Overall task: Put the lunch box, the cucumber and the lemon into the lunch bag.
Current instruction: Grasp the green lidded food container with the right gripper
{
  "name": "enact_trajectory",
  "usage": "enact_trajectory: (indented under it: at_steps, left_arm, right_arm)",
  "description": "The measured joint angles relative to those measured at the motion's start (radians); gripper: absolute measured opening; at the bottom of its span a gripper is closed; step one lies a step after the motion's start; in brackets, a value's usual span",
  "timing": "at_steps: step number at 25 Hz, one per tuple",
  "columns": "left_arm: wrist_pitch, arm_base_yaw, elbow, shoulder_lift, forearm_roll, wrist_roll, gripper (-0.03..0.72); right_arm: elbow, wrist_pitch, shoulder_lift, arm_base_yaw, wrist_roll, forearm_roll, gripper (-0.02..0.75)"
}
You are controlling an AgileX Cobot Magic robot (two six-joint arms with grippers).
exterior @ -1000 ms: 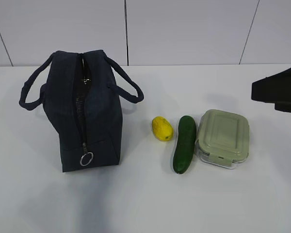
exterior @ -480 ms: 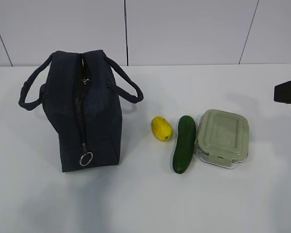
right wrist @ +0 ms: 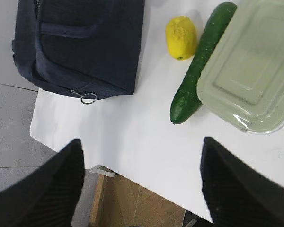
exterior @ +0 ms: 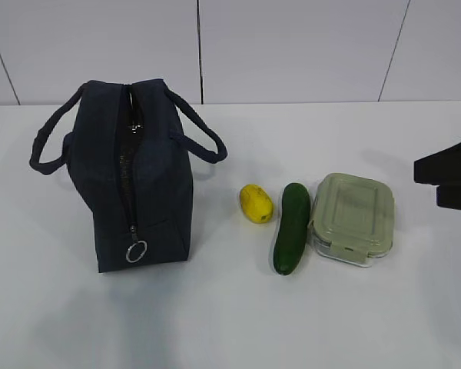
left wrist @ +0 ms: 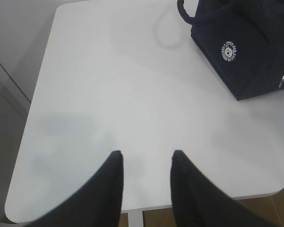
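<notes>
1. White desk point(exterior: 215, 323) carries everything.
2. Lunch bag point(exterior: 134, 177), navy, stands upright at the desk's left, zipper ring pull point(exterior: 136, 251) hanging on its near end.
3. Lunch box point(exterior: 353, 217), green lid on, sits well right of the lunch bag.
4. Cucumber point(exterior: 292, 228) lies between bag and box, touching the box.
5. Lemon point(exterior: 256, 204) sits just right of the bag, beside the cucumber.
6. Right hand point(right wrist: 142, 175) spread wide, empty, right of the lunch box.
7. Left hand point(left wrist: 145, 163) partly open, empty, left of the bag.

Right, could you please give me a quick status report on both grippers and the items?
Left gripper and right gripper open, empty. Yellow lemon, dark green cucumber, green-lidded lunch box on table. Navy fabric lunch bag upright. Nothing obstructing.
</notes>
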Motion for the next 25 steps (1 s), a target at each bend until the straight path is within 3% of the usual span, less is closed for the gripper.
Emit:
enact_trajectory:
  at_steps: [9,17,25]
  left_arm:
    - [0.000,0.000,0.000,0.000,0.000,0.000,0.246]
    - [0.000,0.000,0.000,0.000,0.000,0.000,0.246]
    - [0.000,0.000,0.000,0.000,0.000,0.000,0.246]
  right_arm:
    - [0.045,0.001,0.101,-0.023,-0.128,0.075,0.573]
    - [0.131,0.020,0.176,-0.128,-0.265,0.186,0.572]
    - [0.133,0.022,0.302,-0.132,-0.354,0.232,0.572]
